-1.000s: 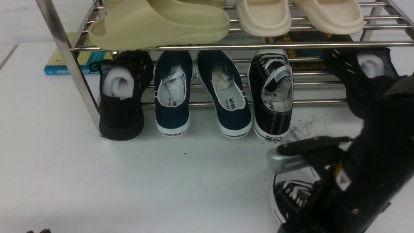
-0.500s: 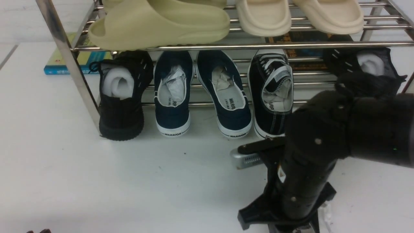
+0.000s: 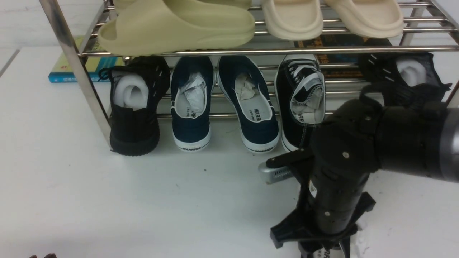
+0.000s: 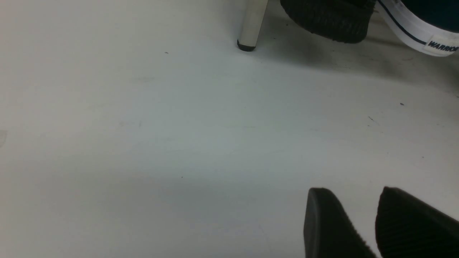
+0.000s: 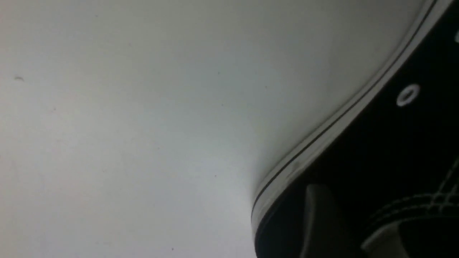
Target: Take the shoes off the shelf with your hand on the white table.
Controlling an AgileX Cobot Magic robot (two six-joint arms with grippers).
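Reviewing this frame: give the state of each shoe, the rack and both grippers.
Canvas sneaker on rack: laced, paper-stuffed
Canvas sneaker by right gripper: on the table
Navy slip-ons: on rack, paper-stuffed
Black knit sneakers: on rack, stuffed
Rack: standing, loaded
Slides: on upper tier
Left gripper: open, empty
Right gripper: open, at sneaker

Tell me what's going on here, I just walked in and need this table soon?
The robot's right pincer is at one black canvas sneaker down on the white table, its jaws apart around the shoe's heel end, as far as I can tell. The matching sneaker sits on the chrome rack, so the pair isn't all off yet.
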